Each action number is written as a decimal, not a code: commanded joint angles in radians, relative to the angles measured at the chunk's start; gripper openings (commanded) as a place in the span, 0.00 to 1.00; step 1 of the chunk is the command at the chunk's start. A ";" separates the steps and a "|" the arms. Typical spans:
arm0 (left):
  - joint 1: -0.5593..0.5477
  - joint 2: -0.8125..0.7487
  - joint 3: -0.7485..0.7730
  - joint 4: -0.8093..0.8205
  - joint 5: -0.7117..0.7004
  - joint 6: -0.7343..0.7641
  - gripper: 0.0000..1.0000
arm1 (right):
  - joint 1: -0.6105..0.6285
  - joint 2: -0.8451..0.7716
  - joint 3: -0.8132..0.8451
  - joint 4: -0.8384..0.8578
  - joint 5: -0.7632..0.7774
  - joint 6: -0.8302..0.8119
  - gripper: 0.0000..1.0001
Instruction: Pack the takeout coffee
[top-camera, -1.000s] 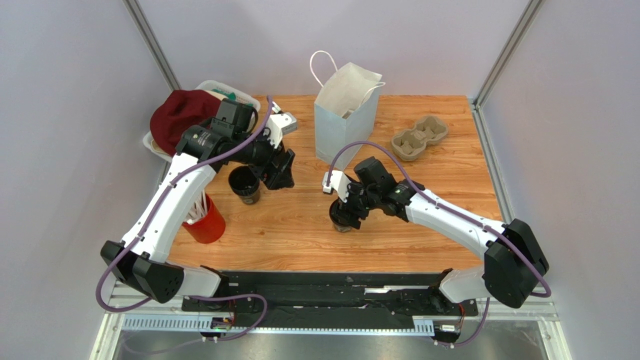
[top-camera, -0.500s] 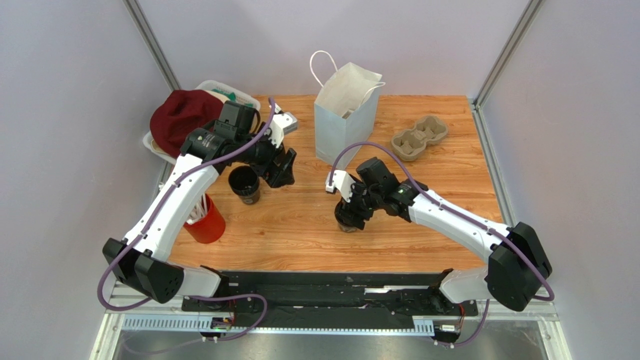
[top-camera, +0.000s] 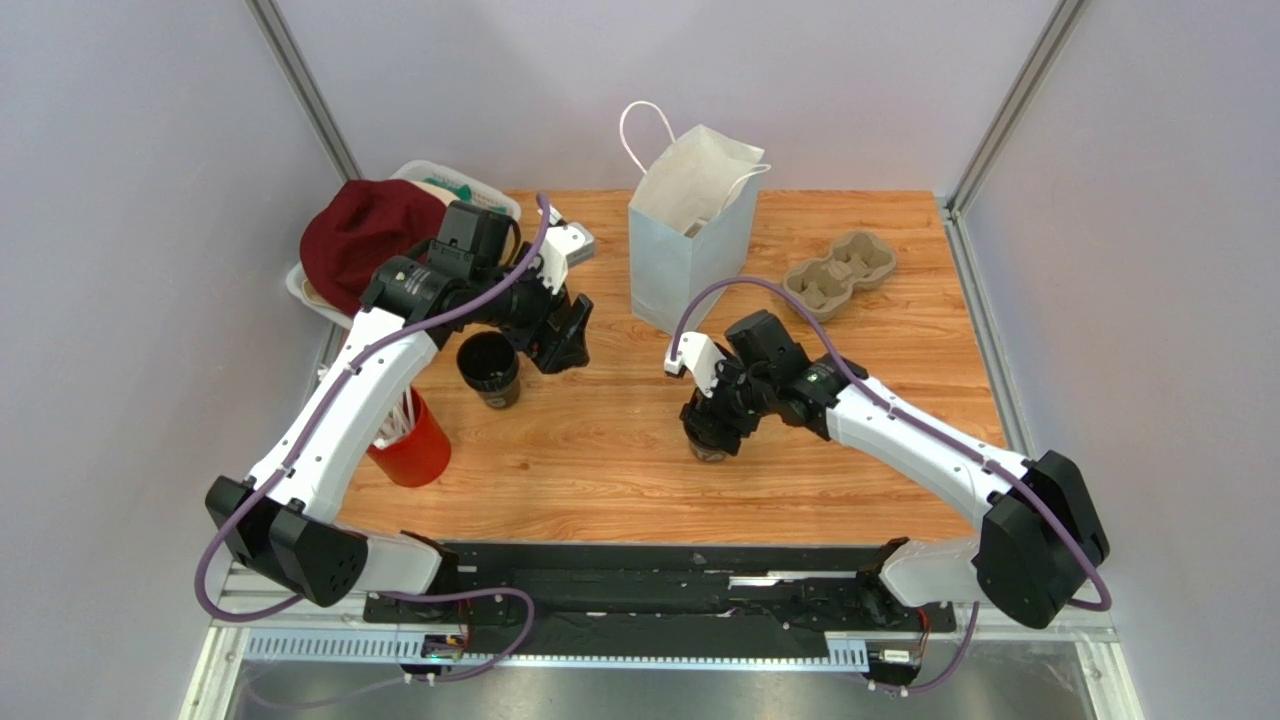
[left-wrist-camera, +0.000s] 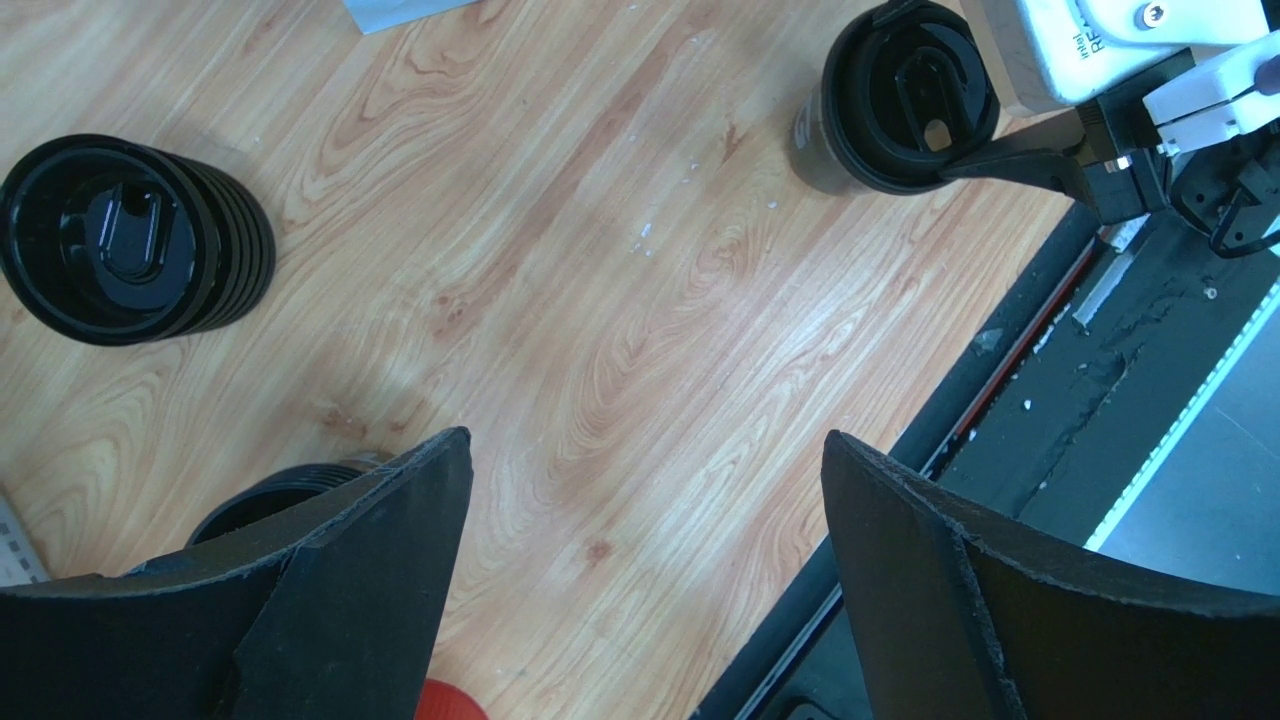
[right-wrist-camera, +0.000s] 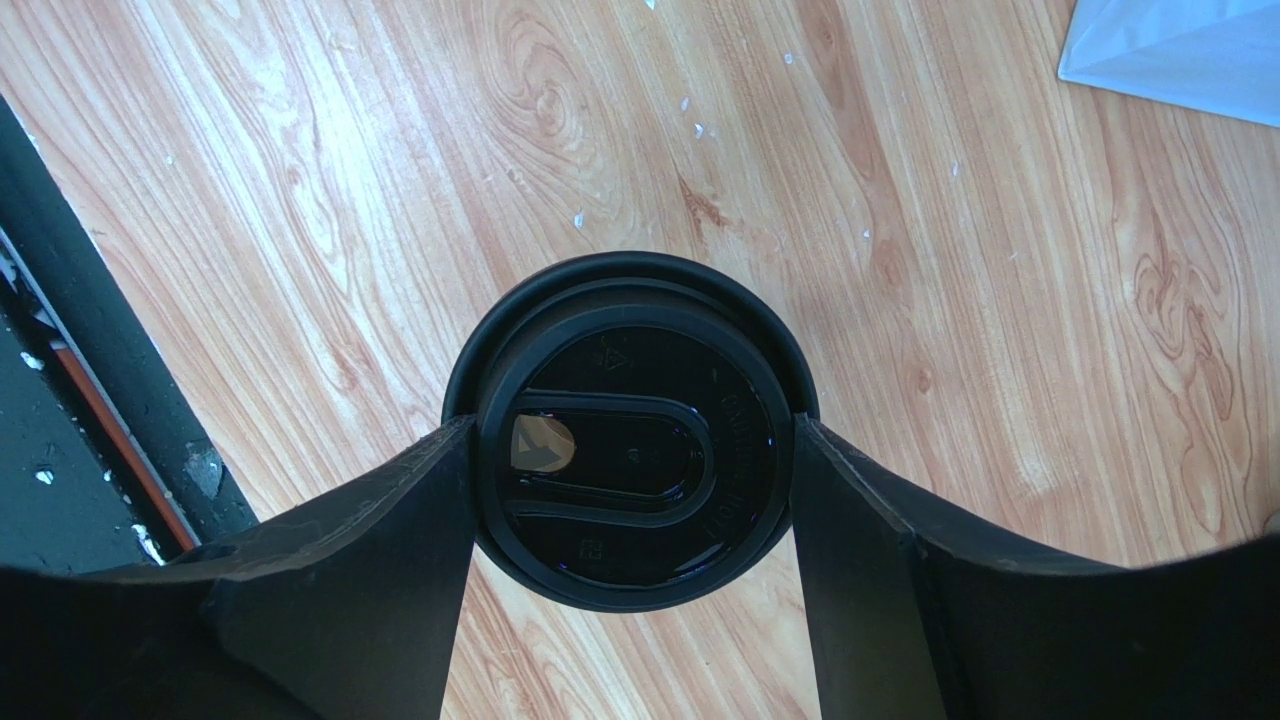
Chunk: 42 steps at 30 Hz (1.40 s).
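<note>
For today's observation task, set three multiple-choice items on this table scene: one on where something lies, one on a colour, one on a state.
1. Where is the pulp cup tray relative to the paper bag?
A) inside it
B) left of it
C) right of it, outside

2. What colour is the cup of straws?
A) green
B) red
C) yellow

3. The black cup between the fingers of the right gripper is:
A) lidded and upright
B) open-topped
C) lying on its side

Answers: 1 C, the tray lies by itself to the bag's right. 2 B, the top view shows it plainly red. 3 A, the right wrist view looks straight down on its lid.
</note>
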 joint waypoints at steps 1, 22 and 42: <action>0.001 -0.037 -0.007 0.036 -0.012 -0.011 0.94 | -0.016 -0.026 0.006 -0.050 0.051 0.031 0.25; 0.003 -0.019 -0.005 0.037 -0.010 -0.017 0.94 | -0.098 -0.063 0.026 0.028 0.229 0.132 0.08; 0.003 0.000 -0.005 0.037 0.002 -0.020 0.94 | -0.125 -0.011 0.005 0.042 0.154 0.143 0.41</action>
